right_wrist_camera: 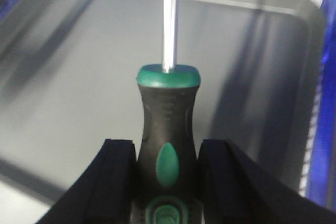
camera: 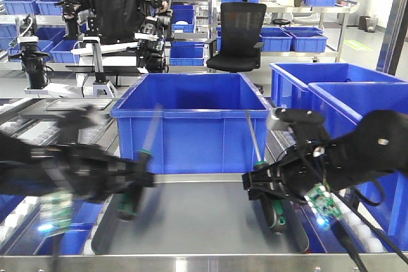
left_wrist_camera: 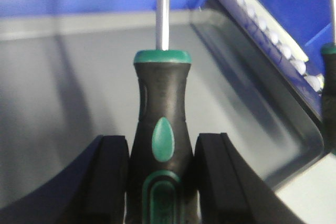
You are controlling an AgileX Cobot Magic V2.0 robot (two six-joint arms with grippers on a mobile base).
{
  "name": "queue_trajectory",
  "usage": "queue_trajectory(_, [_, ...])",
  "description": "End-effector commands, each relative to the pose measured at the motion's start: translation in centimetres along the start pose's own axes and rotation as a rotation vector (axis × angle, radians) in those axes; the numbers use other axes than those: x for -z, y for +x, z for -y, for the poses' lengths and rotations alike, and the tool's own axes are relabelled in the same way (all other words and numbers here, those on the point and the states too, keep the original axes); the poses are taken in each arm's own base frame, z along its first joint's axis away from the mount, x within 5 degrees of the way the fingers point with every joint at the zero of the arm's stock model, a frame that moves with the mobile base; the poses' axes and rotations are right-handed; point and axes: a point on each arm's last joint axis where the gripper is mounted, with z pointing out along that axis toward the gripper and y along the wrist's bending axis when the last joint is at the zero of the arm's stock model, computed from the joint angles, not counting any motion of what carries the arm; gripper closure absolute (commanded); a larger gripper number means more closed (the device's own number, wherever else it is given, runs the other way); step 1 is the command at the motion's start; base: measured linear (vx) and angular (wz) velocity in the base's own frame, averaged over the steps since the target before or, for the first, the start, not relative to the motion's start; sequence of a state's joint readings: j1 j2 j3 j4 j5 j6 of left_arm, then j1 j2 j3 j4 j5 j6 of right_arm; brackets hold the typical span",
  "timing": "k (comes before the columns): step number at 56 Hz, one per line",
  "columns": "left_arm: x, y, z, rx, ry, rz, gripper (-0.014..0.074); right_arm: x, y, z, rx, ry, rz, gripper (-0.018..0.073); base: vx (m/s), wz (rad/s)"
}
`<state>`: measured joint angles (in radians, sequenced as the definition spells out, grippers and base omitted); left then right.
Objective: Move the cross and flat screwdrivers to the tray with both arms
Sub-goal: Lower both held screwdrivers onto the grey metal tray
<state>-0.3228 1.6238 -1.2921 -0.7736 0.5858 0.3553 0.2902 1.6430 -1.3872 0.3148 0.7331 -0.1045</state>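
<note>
Each arm holds a screwdriver by its handle, shaft pointing up and forward, probably so it can be laid flat in the grey tray (camera: 204, 221). The left gripper (left_wrist_camera: 160, 182) clamps the left screwdriver (left_wrist_camera: 160, 129) over the tray; the right gripper (right_wrist_camera: 167, 187) pinches the right screwdriver (right_wrist_camera: 168, 129) likewise. Both arms reach in low from the sides, and the tip types are unreadable.
</note>
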Motion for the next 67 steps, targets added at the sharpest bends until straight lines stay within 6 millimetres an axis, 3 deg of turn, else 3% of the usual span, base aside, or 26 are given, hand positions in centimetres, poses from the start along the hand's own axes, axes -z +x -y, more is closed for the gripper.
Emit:
queue_trajectory(1, [0.1, -1.9, 1.7, 0.055, 0.046, 0.081, 0.0594, 1.2, -1.8, -0.4, -0.034, -0.013, 0.109, 0.0567, 0.0, 0.0])
queue_trajectory(10, [-2.4, -1.1, 0.9, 0.182, 0.037, 0.005, 0.0594, -0.8, -1.3, 0.1, -0.054, -0.006, 0.053, 0.0567, 0.0, 0.0])
queue_trajectory(19, [-2.8, -1.2, 0.5, 0.149, 0.01, 0.021, 0.0594, -2.1, -1.0, 0.4, -0.061, -0.002, 0.021, 0.0567, 0.0, 0.0])
queue_trajectory(56, [-3.6, -0.8, 0.0, 0.12, -0.018, -0.003, 0.0587, -2.1, -1.5, 0.5, -0.06, 0.006, 0.071, 0.0567, 0.0, 0.0])
queue_trajectory(67, [-3.6, -0.9, -0.1, 0.116, -0.021, 0.01, 0.052, -2.2, -1.7, 0.5, -0.055, 0.011, 0.091, 0.0539, 0.0, 0.0])
